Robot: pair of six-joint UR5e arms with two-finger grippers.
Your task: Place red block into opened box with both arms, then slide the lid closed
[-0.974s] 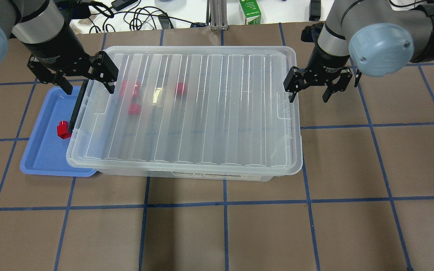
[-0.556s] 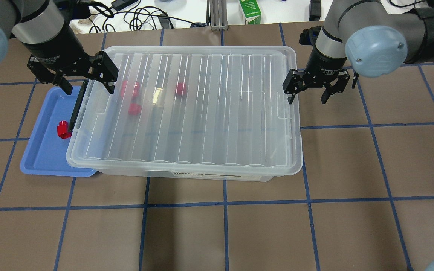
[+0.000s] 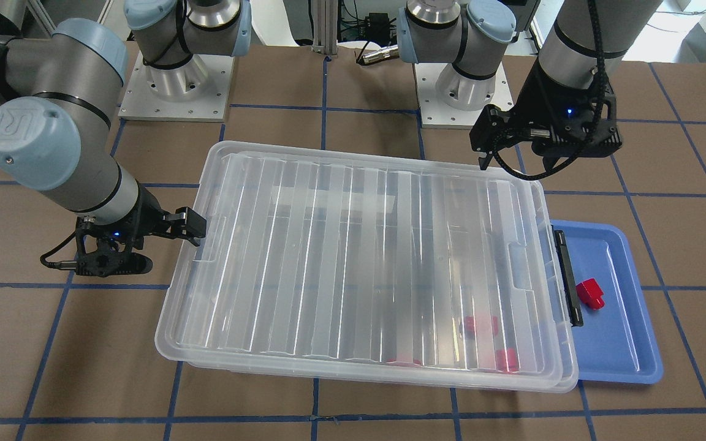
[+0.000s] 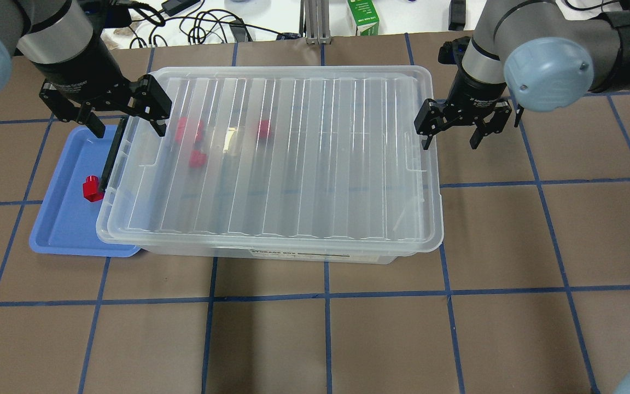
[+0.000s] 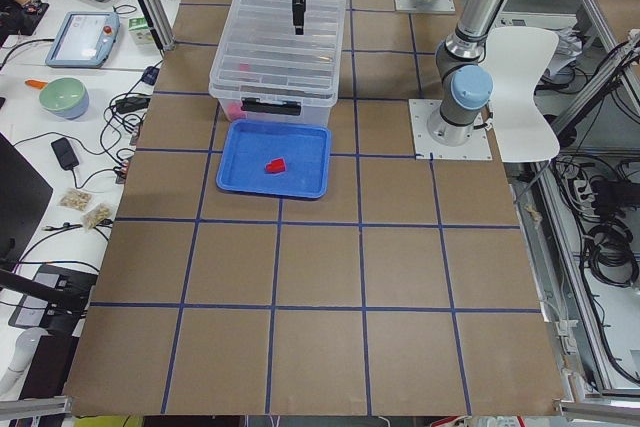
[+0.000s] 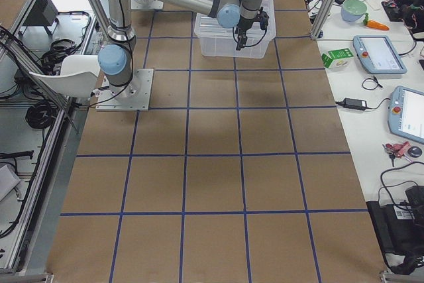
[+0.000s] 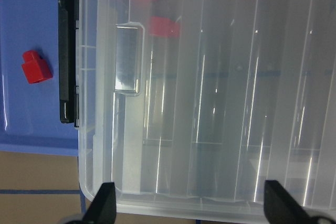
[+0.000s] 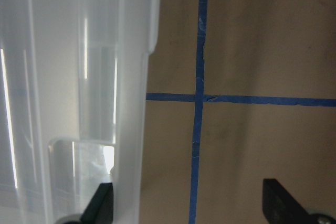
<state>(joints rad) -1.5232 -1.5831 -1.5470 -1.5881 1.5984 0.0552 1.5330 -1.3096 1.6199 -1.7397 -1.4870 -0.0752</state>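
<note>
The clear lid (image 4: 293, 153) lies flat on the box (image 4: 293, 254), covering nearly all of it. The box's black bar (image 4: 110, 158) shows at the left end. Through the lid I see three red blocks (image 4: 189, 129) near that end. Another red block (image 4: 92, 189) rests on the blue tray (image 4: 63, 230), also seen in the left wrist view (image 7: 37, 67). My left gripper (image 4: 126, 123) hovers open over the box's left end. My right gripper (image 4: 449, 137) is open at the lid's right edge, one finger (image 4: 424, 137) against the rim.
The blue tray (image 3: 622, 343) is tucked partly under the box's black-bar end. A green carton (image 4: 363, 16) and cables (image 4: 200, 24) lie beyond the table's far edge. The arms' base plates (image 3: 175, 79) stand behind the box.
The lid has slid slightly to the right on the box. The right gripper dipped left, then came back right with it. The left gripper has stayed put.
</note>
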